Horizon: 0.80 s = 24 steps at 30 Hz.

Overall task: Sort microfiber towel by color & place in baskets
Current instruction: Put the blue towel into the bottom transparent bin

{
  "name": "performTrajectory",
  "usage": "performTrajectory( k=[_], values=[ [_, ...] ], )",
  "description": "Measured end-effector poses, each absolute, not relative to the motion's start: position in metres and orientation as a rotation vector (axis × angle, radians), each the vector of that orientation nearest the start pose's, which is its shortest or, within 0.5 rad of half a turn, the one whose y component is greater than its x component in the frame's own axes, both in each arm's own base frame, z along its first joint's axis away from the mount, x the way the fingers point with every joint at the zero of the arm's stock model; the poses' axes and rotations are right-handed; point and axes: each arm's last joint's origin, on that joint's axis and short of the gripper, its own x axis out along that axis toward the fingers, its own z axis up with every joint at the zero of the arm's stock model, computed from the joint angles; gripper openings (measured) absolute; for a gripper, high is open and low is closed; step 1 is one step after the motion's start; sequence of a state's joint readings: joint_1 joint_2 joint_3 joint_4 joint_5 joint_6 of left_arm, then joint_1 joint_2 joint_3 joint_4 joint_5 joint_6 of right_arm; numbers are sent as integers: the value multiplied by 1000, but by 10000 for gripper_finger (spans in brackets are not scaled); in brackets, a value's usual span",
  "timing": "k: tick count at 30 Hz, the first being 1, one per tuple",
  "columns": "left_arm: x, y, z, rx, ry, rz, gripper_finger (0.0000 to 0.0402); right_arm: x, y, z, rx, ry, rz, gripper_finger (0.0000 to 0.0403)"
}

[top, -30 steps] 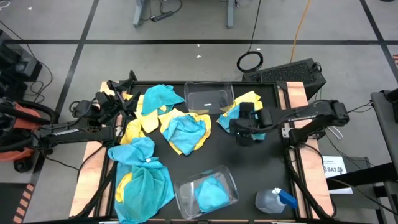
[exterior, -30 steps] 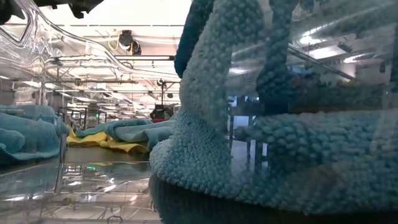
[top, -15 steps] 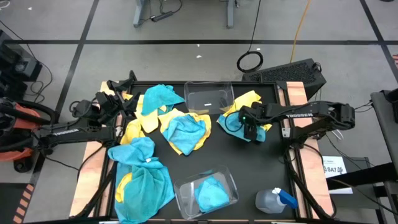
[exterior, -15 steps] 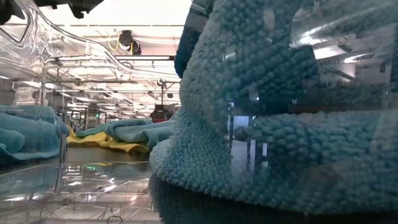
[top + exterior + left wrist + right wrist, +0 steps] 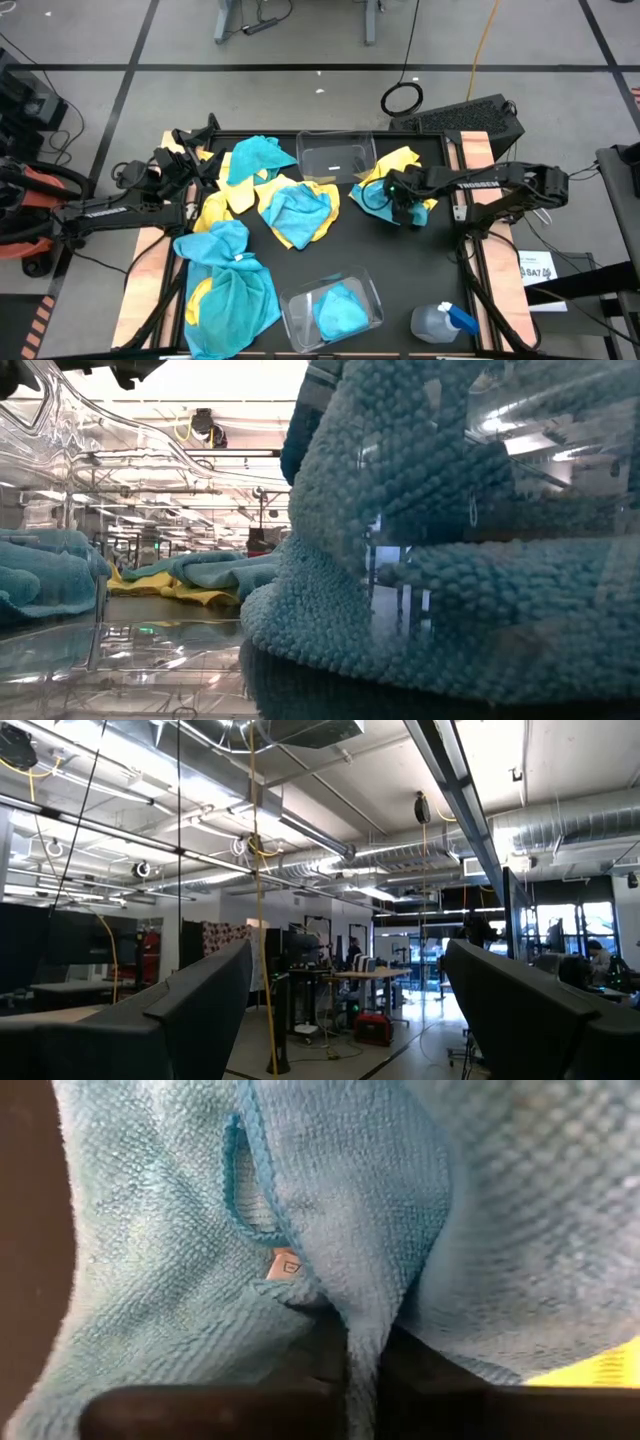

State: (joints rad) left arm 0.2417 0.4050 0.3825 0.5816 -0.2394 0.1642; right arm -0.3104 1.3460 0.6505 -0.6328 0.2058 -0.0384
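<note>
A: Right tool [image 5: 401, 207]?
B: Down on the far-right cloth heap, fingers pressed together, pinching a fold of a turquoise towel [image 5: 350, 1230]. Small tag sewn on that towel, print too small to read.
A: Under it?
B: Yellow towel [image 5: 403, 160], edges sticking out beneath the turquoise one.
A: Left tool [image 5: 190, 140]?
B: Far-left corner of the worktop [image 5: 350, 255], fingers spread, gripping nothing, aimed out into the room.
A: Baskets?
B: Far basket [image 5: 336, 158] at the far edge, middle, no cloth in it. Near basket [image 5: 333, 308] at the near edge with one turquoise cloth [image 5: 340, 310] inside; that basket fills the low view.
A: Rest of the cloths?
B: Mixed yellow and turquoise pile [image 5: 285, 205] between the left tool and far basket, another heap [image 5: 228, 285] at near left.
A: Anything else?
B: Spray bottle [image 5: 443, 322] at near right, well apart from the right tool. White lettering on the right arm, looks like TROSSEN.
</note>
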Motion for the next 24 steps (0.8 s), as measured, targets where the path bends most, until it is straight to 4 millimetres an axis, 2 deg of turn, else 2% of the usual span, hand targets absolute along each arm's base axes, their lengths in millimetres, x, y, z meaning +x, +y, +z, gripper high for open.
performTrajectory(
  k=[3,5,11,18,24],
  values=[
    [100,32,313,158,-524,514,335,205,-67,170,32,1329,-407,10],
    [100,32,313,157,-525,514,335,211,-64,186,16,1287,-393,4],
    [100,32,313,157,-524,514,335,222,-52,255,-57,1095,-351,2],
    [100,32,313,157,-525,514,335,209,-38,335,-159,828,-358,1],
    [100,32,313,157,-524,514,335,198,-17,378,-183,550,-196,1]
  ],
)
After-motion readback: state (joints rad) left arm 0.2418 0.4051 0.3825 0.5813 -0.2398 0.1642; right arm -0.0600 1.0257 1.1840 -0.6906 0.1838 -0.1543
